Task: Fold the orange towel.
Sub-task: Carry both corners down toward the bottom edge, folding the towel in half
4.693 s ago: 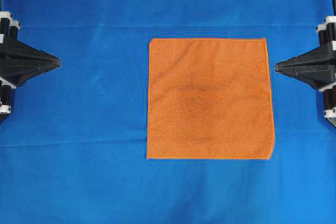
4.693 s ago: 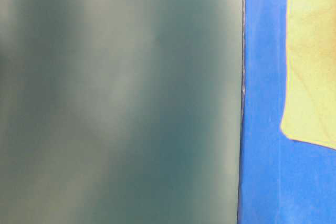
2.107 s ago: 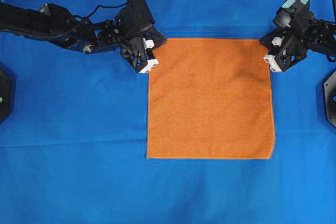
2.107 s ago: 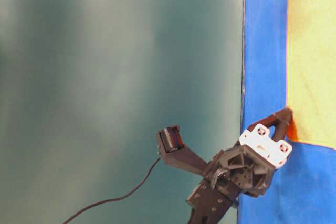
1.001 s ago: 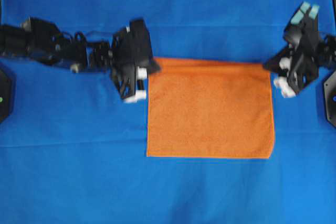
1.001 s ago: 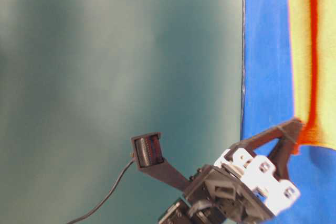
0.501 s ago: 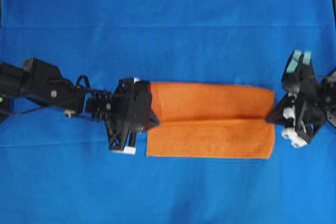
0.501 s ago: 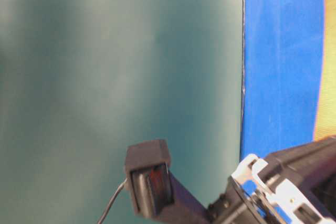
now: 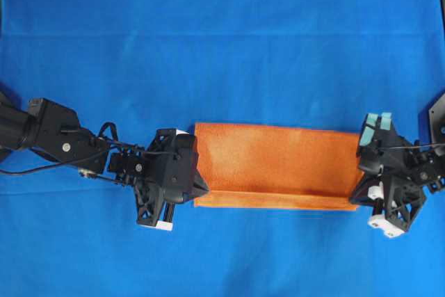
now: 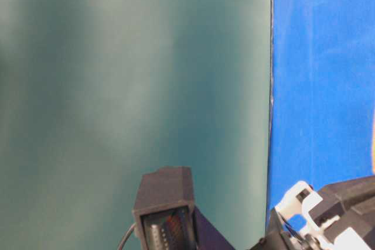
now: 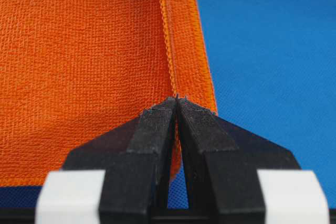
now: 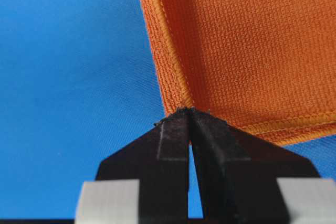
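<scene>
Here, left tool pinched shut on one towel corner; right tool pinched shut on the opposite corner; towel spans between both tools, upper layer doubled over lower, on blue desk.

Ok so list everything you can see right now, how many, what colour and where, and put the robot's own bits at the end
orange towel: one, bright orange, folded over on itself into a wide strip at mid-table, a thin band of the lower layer showing along its near edge.
blue cloth: one, blue, covering the whole table surface under the towel.
backdrop: one, dull grey-green, blurred, filling the left of the table-level view.
left gripper: one, black with white parts, at the towel's left end, shut on the towel's corner.
right gripper: one, black with white and teal parts, at the towel's right end, shut on the towel's corner.
</scene>
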`<action>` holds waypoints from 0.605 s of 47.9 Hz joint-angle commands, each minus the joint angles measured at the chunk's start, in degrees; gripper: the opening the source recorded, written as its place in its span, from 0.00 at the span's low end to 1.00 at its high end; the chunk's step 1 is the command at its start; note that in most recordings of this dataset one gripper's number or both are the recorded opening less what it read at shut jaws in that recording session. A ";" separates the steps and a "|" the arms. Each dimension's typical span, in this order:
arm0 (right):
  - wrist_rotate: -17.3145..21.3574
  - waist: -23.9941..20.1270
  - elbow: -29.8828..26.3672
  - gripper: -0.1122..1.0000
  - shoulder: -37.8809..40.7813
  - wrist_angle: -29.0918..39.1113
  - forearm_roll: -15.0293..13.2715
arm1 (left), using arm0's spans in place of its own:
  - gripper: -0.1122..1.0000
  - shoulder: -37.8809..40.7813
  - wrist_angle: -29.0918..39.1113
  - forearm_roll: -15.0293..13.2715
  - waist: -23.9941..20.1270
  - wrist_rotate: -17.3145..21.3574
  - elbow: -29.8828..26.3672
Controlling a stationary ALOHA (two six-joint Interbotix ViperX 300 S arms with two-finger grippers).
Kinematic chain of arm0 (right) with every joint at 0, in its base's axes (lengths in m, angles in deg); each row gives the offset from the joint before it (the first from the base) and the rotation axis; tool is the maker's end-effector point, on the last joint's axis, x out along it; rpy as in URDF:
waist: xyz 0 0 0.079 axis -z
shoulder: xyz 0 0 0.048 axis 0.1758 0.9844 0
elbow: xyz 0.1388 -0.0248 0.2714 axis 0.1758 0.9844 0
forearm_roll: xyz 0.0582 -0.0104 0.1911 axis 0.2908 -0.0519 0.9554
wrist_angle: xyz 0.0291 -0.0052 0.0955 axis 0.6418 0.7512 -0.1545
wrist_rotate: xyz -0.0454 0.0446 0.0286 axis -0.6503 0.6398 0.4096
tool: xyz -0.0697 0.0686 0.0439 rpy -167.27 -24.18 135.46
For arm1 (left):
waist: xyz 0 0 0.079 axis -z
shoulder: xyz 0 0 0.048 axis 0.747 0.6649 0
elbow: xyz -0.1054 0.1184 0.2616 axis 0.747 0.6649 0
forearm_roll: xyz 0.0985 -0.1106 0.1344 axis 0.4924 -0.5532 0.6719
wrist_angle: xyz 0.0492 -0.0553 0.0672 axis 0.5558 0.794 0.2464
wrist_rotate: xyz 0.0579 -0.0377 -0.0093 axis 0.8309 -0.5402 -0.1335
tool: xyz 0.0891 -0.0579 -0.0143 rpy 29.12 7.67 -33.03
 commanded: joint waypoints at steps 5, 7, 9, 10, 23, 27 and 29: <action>0.18 -0.18 -1.23 0.12 0.79 1.49 -0.44 | 0.12 0.09 -0.26 0.09 0.09 0.09 -2.11; 0.35 0.18 -1.05 0.12 0.79 2.02 -0.44 | 0.12 0.35 -0.18 0.09 0.09 0.09 -2.64; 0.70 0.62 -0.97 0.12 0.70 2.46 -0.44 | 0.12 0.53 -0.18 0.09 0.00 0.18 -2.81; 0.79 0.79 -0.97 0.12 0.79 2.55 -0.44 | 0.12 0.62 -0.18 0.09 0.00 0.18 -2.81; 1.32 1.41 -1.23 0.12 0.70 2.46 -0.44 | 0.36 0.62 -0.18 0.09 -0.18 0.09 -2.64; 1.41 1.41 -1.32 0.15 0.70 2.90 -0.44 | 0.50 0.53 -0.09 0.09 -0.35 0.09 -2.81; 1.41 1.32 -1.41 0.26 0.53 3.34 -0.44 | 0.56 0.18 -0.18 0.09 -0.35 0.35 -2.99</action>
